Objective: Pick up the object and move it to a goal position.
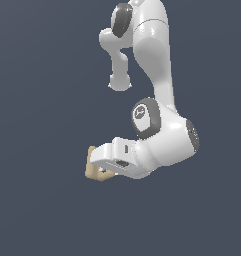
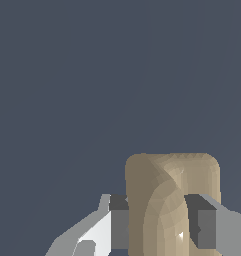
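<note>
In the exterior view, the tan block (image 1: 94, 169) sits furthest toward the exterior view's left, low in the scene against a plain dark grey-blue ground. Only part of it shows, because the white hand (image 1: 103, 161) lies across it. To the right of the hand comes the bulky white wrist (image 1: 164, 145) with a grey cap, and from there the arm (image 1: 154, 55) rises upward.

In the wrist view, one dark pad (image 2: 120, 222) presses the block's (image 2: 164, 200) near flank and the other dark pad presses the opposite flank. The block fills the gap between them, so the hand (image 2: 162, 225) is clamped on the block. The block's face is beige with rounded corners and a curved groove running through it. Whether the block touches any surface below cannot be told.
</note>
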